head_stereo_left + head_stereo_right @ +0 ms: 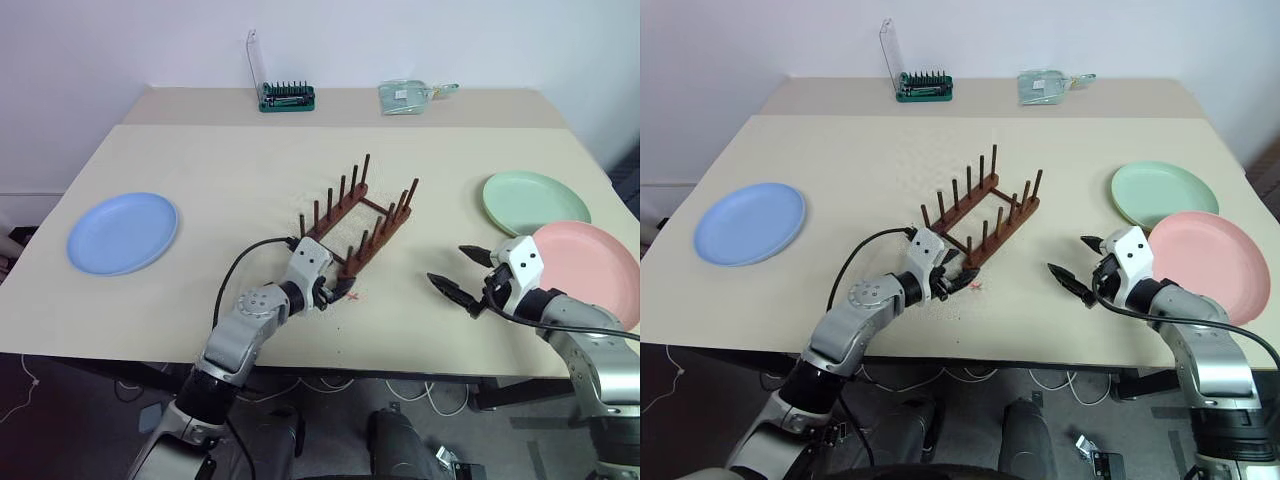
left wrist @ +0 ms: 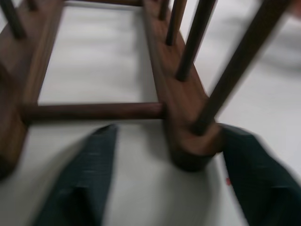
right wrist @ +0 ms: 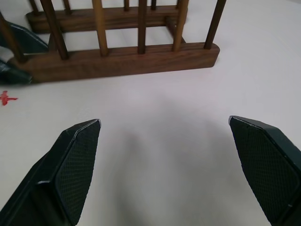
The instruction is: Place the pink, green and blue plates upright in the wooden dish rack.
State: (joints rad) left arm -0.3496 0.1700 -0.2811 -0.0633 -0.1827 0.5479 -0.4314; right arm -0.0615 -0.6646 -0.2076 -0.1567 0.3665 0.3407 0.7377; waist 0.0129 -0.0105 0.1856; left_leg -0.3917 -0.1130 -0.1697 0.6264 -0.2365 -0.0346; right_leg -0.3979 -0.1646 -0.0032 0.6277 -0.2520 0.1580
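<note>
No plate is in the rack (image 1: 358, 222) yet.
The left gripper (image 2: 169, 155) has its fingers half spread around the near end of one rack rail. The right gripper (image 1: 462, 272) hovers wide open near the pink plate (image 1: 590, 268). The green plate (image 1: 535, 202) and blue plate (image 1: 122, 232) lie flat on the table (image 1: 200, 150); all three remain.

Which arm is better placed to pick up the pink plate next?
The right. The right gripper is open and near the pink plate, while the left gripper straddles a rail end of the wooden dish rack.
</note>
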